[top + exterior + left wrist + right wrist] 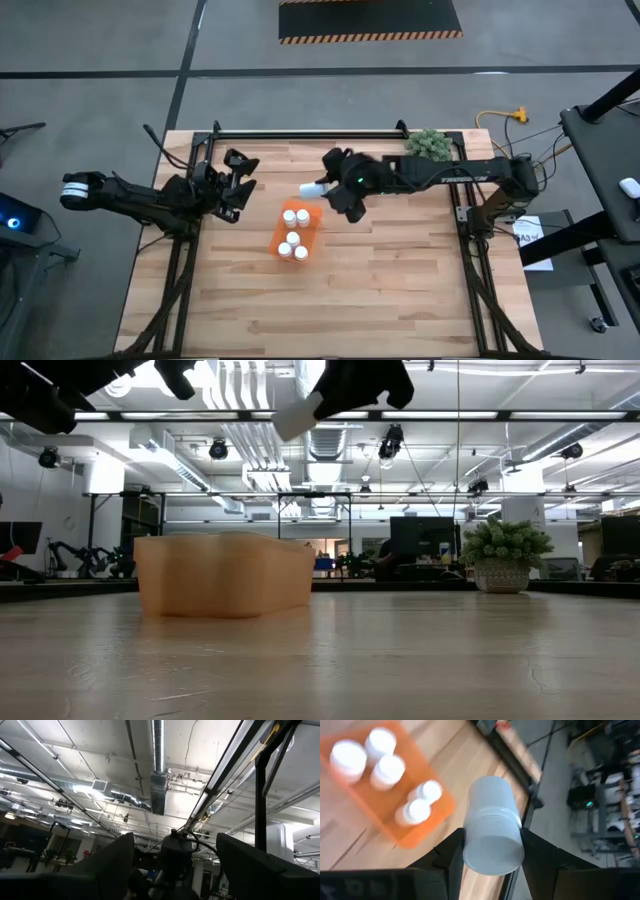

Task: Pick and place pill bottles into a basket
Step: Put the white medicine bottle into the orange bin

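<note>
The orange basket sits on the table's middle and holds several white-capped pill bottles. In the low view the basket stands left of centre. One more pill bottle hangs in the air by the basket's far end, and my right gripper is shut on it. The right wrist view shows this bottle to the right of the basket. My left gripper is raised at the table's left, tilted upward, open with nothing between its fingers. My right gripper pinches the pill bottle's ribbed white cap end between its two fingers. It comes from the table's right, slanting down. The bottle's body sticks out past the fingertips, toward the table's left. The bottle is lifted clear of table and basket.
A green fuzzy plant in a pot stands at the table's far right corner, and also shows in the low view. Bare wood lies around the basket and along the near half of the table.
</note>
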You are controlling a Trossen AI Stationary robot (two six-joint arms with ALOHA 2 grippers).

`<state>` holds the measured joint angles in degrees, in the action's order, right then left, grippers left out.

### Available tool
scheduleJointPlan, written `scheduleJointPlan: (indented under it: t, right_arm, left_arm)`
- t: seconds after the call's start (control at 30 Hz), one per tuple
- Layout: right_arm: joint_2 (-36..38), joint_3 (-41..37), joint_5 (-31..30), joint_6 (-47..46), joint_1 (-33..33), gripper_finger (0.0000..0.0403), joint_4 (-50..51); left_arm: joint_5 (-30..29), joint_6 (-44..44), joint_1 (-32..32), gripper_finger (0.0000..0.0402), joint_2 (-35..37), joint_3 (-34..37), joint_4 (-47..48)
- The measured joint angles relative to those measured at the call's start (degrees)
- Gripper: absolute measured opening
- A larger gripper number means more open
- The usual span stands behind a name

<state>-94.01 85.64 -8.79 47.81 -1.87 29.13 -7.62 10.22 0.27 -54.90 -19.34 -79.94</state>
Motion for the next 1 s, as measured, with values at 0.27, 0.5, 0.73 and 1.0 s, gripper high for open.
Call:
scheduleJointPlan:
  t: [0.27,0.5,0.73,1.0]
  right_arm:
    - [-8.0,9.2,-5.8,0.7,3.7,0.0147,11.5]
    - [-15.3,21.4,-6.4,0.9,6.0,0.0147,24.1]
    - [-24.4,34.1,-4.4,1.2,6.0,0.0147,38.2]
    - [-30.7,44.5,2.5,2.3,6.0,0.0147,44.5]
  left_arm:
    - [0.0,1.5,0.0,0.0265,2.1,1.2,0.0]
    - [0.0,1.5,0.0,0.0265,2.6,1.9,0.0]
    - [0.0,1.5,0.0,0.0265,4.6,3.6,0.0]
    - [0.0,1.5,0.0,0.0265,6.4,4.7,0.0]
